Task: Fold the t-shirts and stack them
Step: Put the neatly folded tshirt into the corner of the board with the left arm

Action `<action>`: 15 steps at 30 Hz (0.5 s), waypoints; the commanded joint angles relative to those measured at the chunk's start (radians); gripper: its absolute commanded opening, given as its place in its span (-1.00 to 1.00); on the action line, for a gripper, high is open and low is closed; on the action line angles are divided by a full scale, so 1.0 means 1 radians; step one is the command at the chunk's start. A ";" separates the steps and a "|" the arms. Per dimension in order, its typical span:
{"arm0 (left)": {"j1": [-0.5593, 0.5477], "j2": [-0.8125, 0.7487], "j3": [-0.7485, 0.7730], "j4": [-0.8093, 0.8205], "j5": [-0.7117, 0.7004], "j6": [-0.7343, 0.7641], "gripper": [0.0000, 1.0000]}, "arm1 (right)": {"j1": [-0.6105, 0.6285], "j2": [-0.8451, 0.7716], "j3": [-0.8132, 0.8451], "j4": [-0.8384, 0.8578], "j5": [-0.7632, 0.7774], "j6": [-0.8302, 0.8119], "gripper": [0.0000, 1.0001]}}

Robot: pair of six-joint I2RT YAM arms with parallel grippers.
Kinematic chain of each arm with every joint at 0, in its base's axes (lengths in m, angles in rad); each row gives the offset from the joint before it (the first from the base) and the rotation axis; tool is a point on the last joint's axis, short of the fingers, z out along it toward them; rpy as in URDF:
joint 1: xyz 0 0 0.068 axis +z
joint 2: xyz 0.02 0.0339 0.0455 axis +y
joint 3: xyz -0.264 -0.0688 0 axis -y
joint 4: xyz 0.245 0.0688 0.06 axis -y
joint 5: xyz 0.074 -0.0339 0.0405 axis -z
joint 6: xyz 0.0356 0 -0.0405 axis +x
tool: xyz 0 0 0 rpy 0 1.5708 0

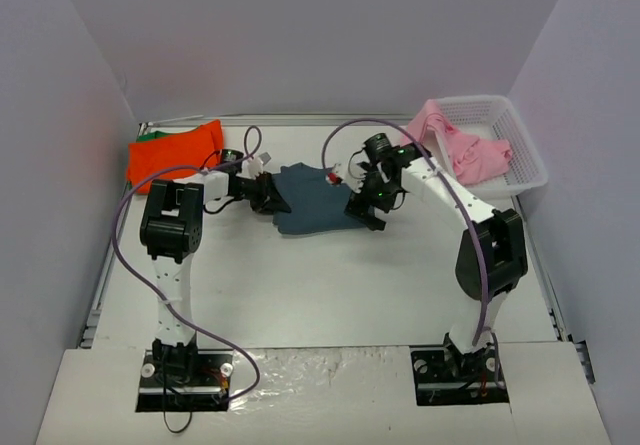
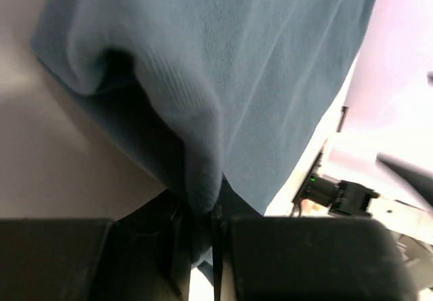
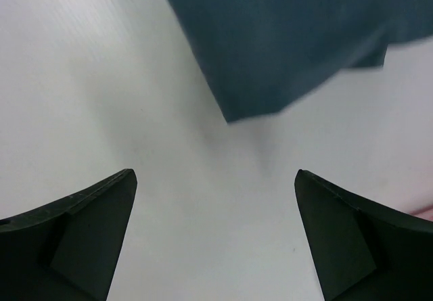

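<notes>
While it pinches cloth, left claw (image 2: 203, 228): clenched on the left edge of the dark slate-blue cloth t-shirt (image 1: 312, 207)
Right claw (image 3: 215, 206): released, over bare white table (image 1: 330, 285) beside that shirt's right corner
Shirt's place: mid-table, far half
Bright orange-red cloth t-shirt (image 1: 175, 157): far left
Light pink cloth t-shirt (image 1: 462, 147): draped in white plastic lattice basket (image 1: 528, 157), far right

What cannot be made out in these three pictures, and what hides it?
Green shirt: top view, only a sliver shows behind the orange shirt.
Blue shirt: top view, the left arm and right arm cover its ends; left wrist view, the frame cuts it off.
Pink shirt: top view, too small to tell how it lies in the basket.
</notes>
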 commanded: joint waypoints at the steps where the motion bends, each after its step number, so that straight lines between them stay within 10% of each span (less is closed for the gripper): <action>1: 0.020 -0.042 0.088 -0.141 -0.053 0.122 -0.95 | -0.096 0.008 -0.050 -0.107 -0.058 -0.009 1.00; 15: 0.066 0.037 0.599 -0.621 -0.416 0.380 -0.95 | -0.300 0.041 -0.117 -0.066 -0.262 0.015 1.00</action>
